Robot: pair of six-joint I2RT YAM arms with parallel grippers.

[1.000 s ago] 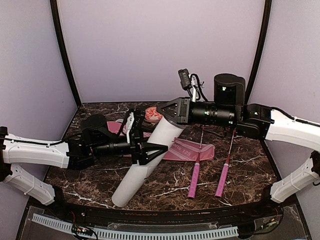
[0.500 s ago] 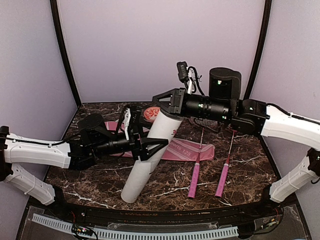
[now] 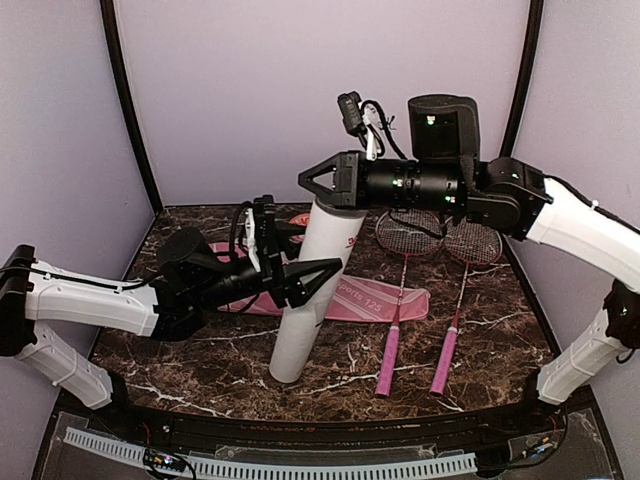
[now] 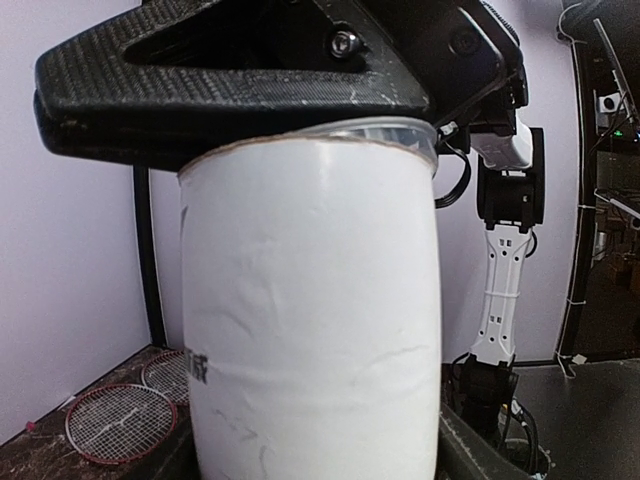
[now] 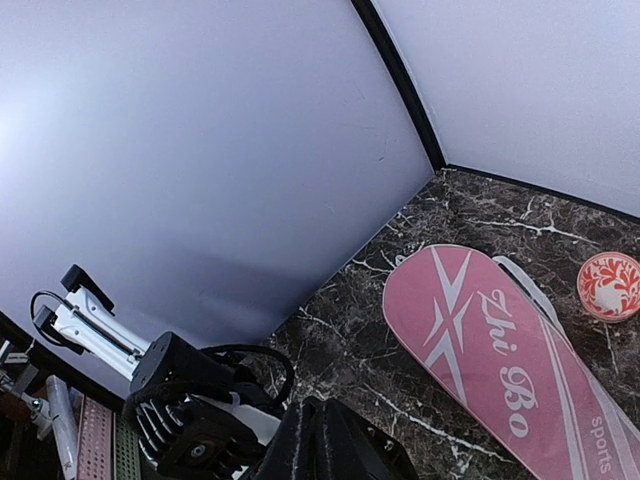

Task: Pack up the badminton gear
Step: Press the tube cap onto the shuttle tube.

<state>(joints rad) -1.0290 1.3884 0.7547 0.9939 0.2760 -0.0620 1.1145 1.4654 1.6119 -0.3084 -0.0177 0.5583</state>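
Left wrist: long white tube [image 4: 310, 320] hides most of both rackets [image 4: 118, 422].

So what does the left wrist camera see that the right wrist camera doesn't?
Only the left wrist view: the white tube filling the frame, the right arm's black jaws just above its rim, and two racket heads lying low on the left. Only the right wrist view: the pink Zhi Bo cover lying flat, with the small red-and-white bowl beside it. Both: the dark marble table and the lilac walls.
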